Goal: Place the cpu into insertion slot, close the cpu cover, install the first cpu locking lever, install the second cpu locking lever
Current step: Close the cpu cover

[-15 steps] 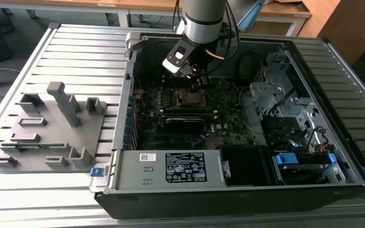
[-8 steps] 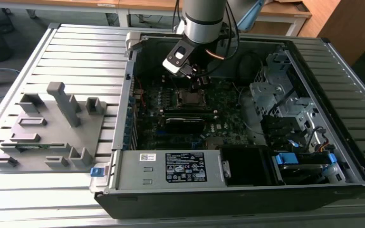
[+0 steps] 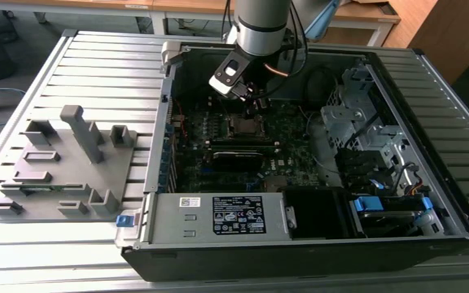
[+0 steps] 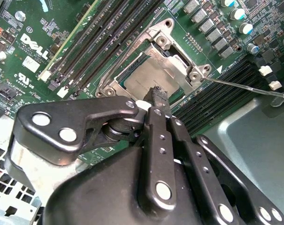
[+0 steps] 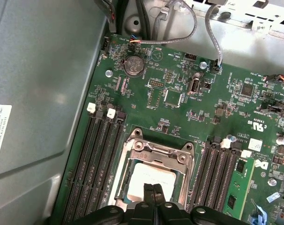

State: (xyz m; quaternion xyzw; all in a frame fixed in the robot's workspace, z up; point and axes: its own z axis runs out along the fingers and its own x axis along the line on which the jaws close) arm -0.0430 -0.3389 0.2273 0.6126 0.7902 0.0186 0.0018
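The pincer (image 5: 153,188), fingertips pressed together and holding nothing, hangs right over the cpu (image 5: 142,176), which lies in the insertion slot (image 5: 125,166) on the white-lettered green board inside the open computer case (image 3: 430,73). A dark printed label (image 3: 237,215) marks the grey box at the case's near edge. The case lies on a slatted grey desk (image 3: 104,61), with wooden furniture beyond it.
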